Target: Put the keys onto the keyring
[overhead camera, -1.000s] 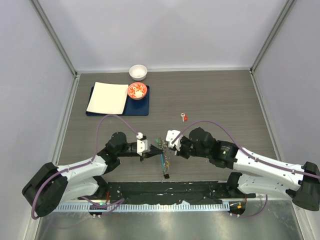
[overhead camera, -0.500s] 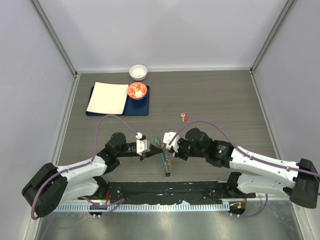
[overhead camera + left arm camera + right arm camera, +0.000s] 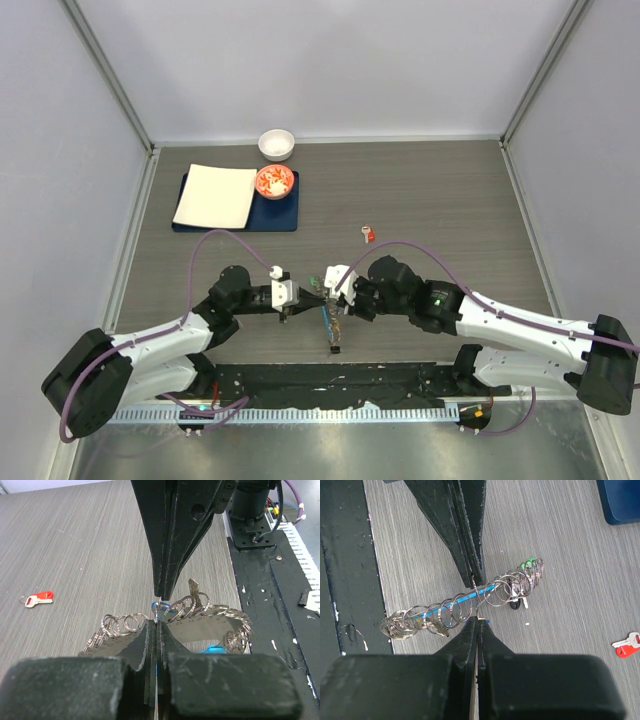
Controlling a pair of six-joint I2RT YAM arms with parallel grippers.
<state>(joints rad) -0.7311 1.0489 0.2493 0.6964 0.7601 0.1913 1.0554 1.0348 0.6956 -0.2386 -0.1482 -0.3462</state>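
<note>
The right gripper (image 3: 326, 291) has crept left over the last second, closing in on the left gripper (image 3: 311, 293), and its arm has followed. The left gripper itself has slipped a touch leftward. The near end of the keyring (image 3: 331, 322) seems to have swung slightly right.

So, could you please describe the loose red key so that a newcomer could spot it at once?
Above the grey wood-grain table, find the keyring with its bunch near the middle of the front edge. Beyond it, toward the back wall and a little right, a tiny key lies alone on the tabletop. Its red cap sets it apart from the bunch's silver keys.
</note>
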